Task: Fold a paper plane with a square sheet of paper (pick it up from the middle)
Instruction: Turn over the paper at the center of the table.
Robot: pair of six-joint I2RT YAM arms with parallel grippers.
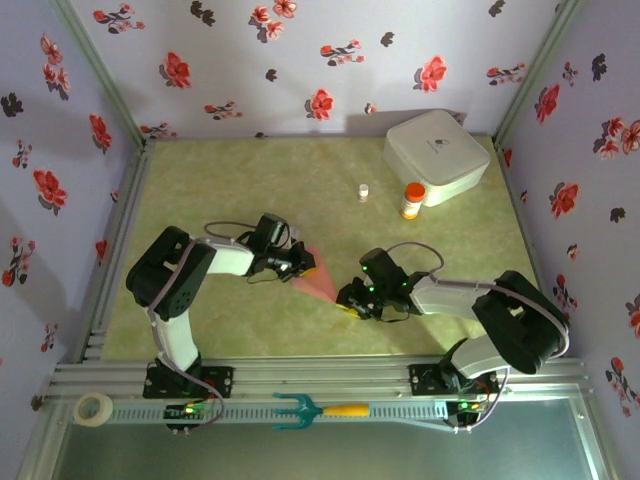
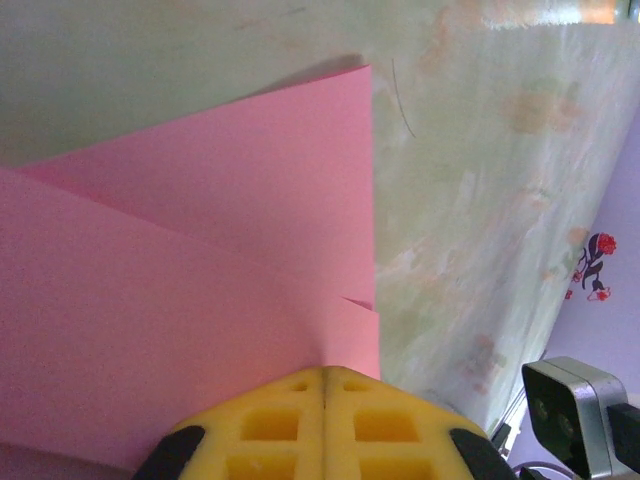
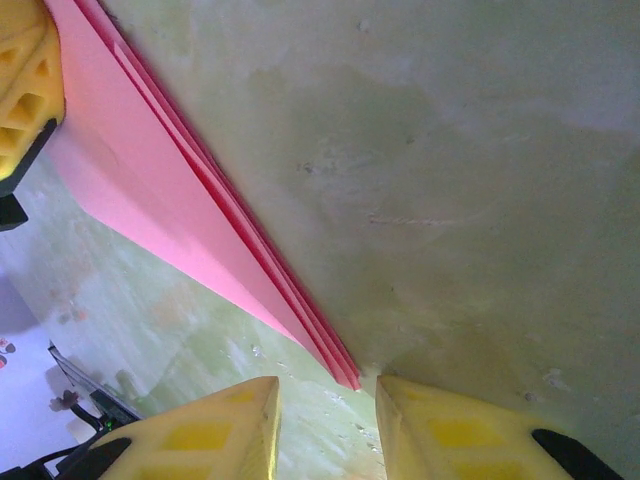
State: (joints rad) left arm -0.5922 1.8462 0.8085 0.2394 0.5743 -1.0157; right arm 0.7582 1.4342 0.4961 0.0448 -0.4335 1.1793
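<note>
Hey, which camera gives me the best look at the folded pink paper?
The left wrist view: the folded pink paper spreads across the frame, its overlapping layers plain. The right wrist view shows its stacked edges tapering to a tip; the top view, just a small pink wedge.

Top view: paper plane (image 1: 318, 281) partly covered, its left end under left gripper (image 1: 304, 265), its near tip under right gripper (image 1: 347, 300). Left wrist view: plane cut off at left and bottom edges. Labels on orange-capped bottle (image 1: 411, 200) and small vial (image 1: 364, 192) too small to read.
</note>
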